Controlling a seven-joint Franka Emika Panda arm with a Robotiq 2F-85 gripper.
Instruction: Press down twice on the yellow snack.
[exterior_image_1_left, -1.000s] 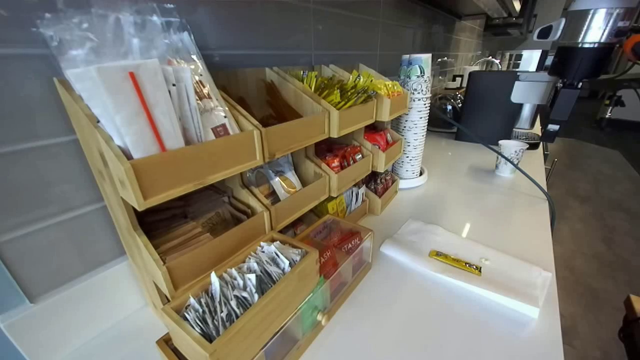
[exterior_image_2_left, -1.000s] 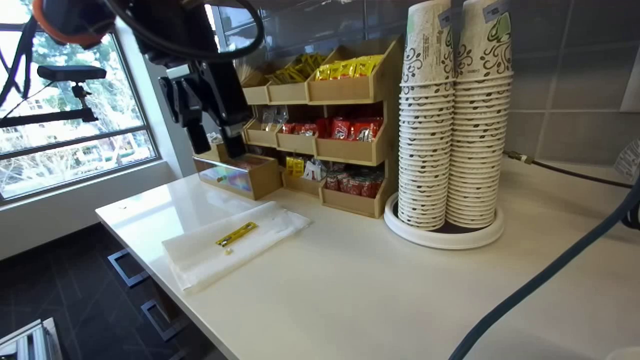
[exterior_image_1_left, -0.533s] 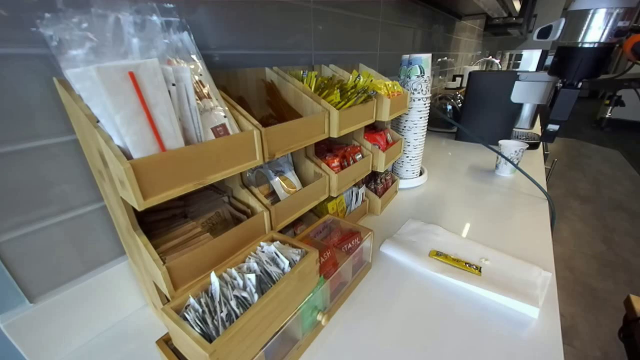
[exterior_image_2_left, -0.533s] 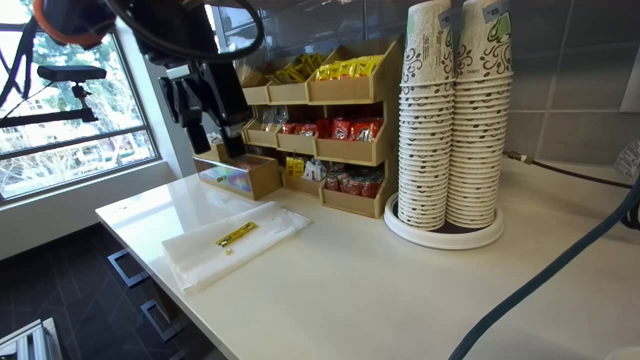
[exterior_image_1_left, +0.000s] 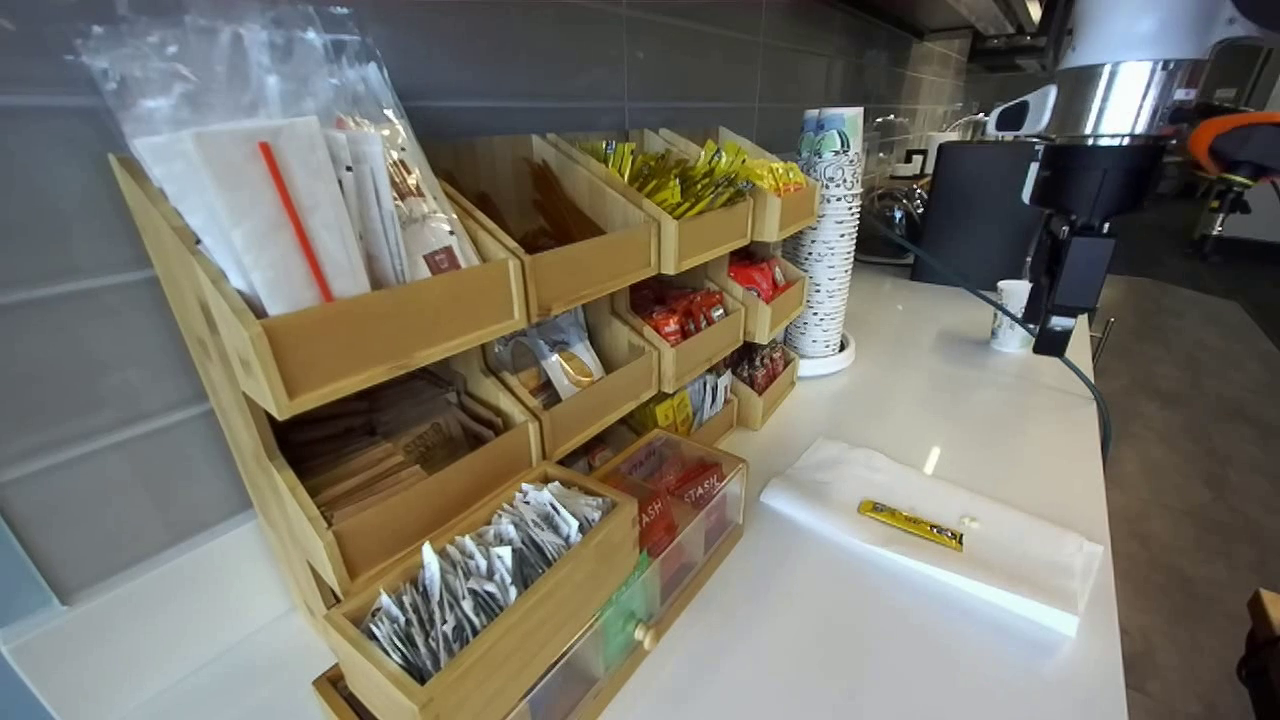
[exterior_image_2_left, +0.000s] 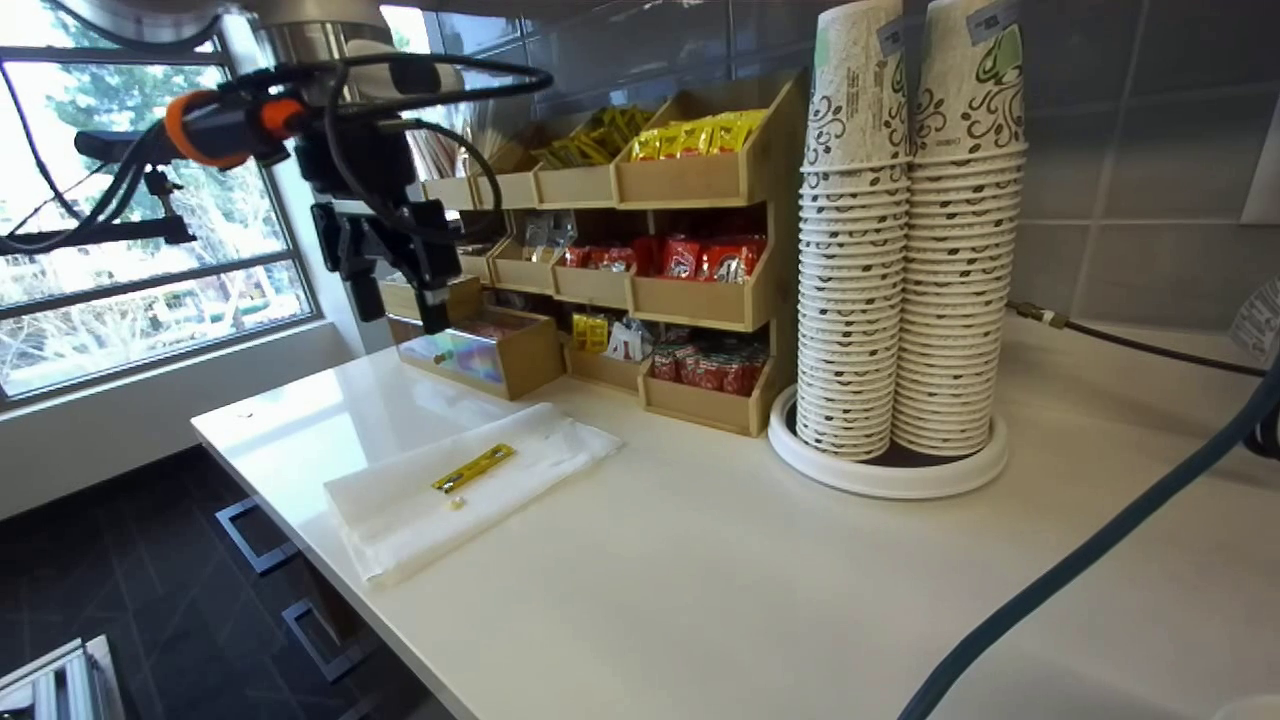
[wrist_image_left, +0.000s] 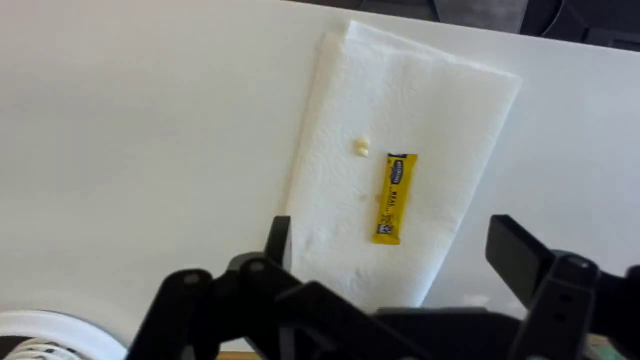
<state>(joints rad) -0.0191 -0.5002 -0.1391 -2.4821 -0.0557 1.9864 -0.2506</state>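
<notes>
hand spread wide | yellow snack below it, well apart, flat on white paper towel

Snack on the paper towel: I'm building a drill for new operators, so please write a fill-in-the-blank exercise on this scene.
1. The snack, marked with dark print, is mainly coloured ____.
2. The paper towel under it is coloured ____.
3. The tool has a wide gap between its tips, so it is ____ rather than closed.
4. On the round tray, the cups stand in ____ stacks.

Missing words: yellow; white; open; two.
</notes>
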